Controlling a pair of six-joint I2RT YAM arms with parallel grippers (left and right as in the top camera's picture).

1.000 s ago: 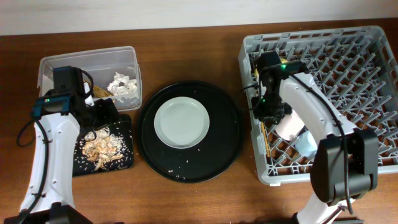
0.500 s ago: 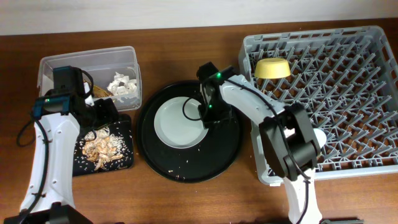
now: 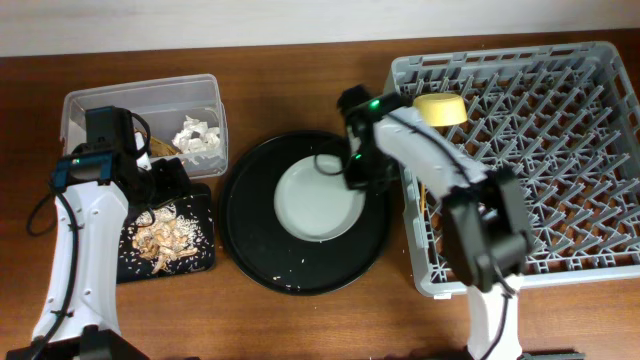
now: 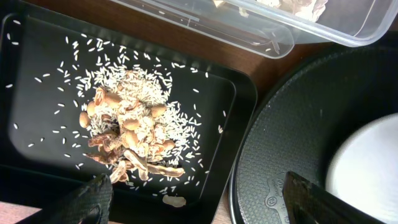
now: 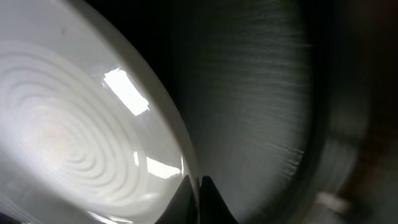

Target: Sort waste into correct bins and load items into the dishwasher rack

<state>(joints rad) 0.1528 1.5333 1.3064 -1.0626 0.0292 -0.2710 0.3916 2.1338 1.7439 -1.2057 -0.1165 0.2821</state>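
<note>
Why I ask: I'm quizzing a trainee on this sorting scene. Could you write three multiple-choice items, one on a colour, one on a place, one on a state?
1. What colour is the bowl in the rack? A pink; B yellow; C blue.
2. Where is the plate? A in the rack; B inside the bowl; C in the right pincer, over the round black tray.
3. How is the left pincer? A open and empty; B shut on the plate; C shut on the bowl.

Key: 1 B, the overhead view shows it yellow at the rack's corner. 2 C, the right pincer holds the plate over the dark tray. 3 A, the left wrist view shows its fingers wide apart, gripping nothing.
</note>
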